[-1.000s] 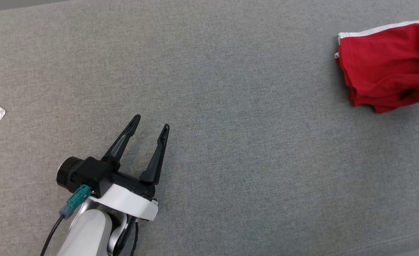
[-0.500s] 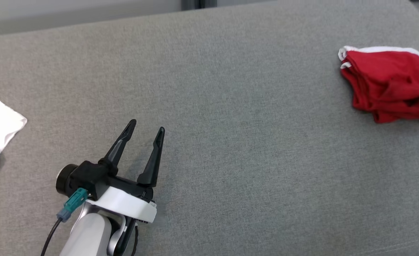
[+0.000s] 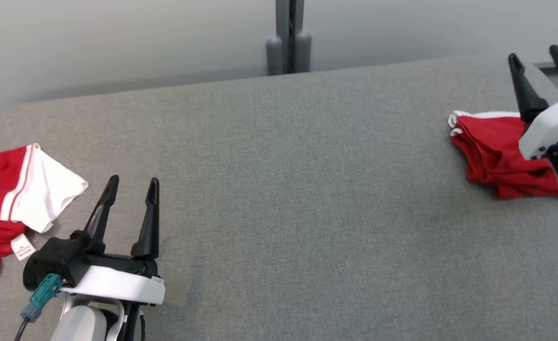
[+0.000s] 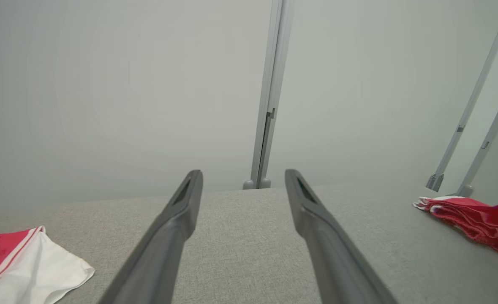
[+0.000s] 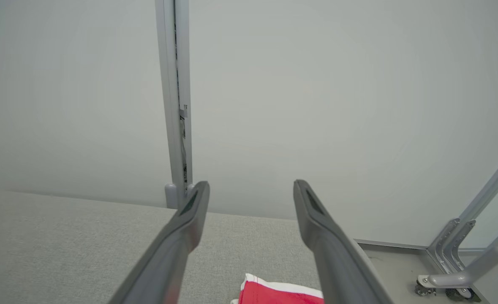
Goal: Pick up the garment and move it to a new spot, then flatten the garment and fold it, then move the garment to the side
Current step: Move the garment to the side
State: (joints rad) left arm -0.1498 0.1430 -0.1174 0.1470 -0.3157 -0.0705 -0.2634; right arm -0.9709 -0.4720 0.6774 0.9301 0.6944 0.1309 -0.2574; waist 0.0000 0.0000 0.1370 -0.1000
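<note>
The left gripper [image 3: 133, 180] sits at the lower left of the head view, above the grey fabric-covered counter [image 3: 307, 199]. Its two dark fingers are spread apart with nothing between them. They point toward the far edge of the counter.

The right gripper [image 3: 533, 52] is at the right edge of the head view. Its fingers are likewise spread and hold nothing. The fingertips point toward the pale grey back wall [image 3: 118, 42]. The white wrist housing [image 3: 551, 125] overlaps the right part of the garment in that view.

The task item is a folded red garment with white edging [image 3: 491, 156]. It lies on the counter near the right end, close to the far edge, as a compact stack of layers. In the right wrist view it appears at the bottom edge, below and between the two fingers, which do not touch it.

A second, crumpled red-and-white garment with a white label [image 3: 18, 189] lies at the left end of the counter, just beside the left gripper and not touching it. The two garments are well apart, with bare counter between them.

A grey vertical post [image 3: 289, 35] stands behind the counter at mid-width.
</note>
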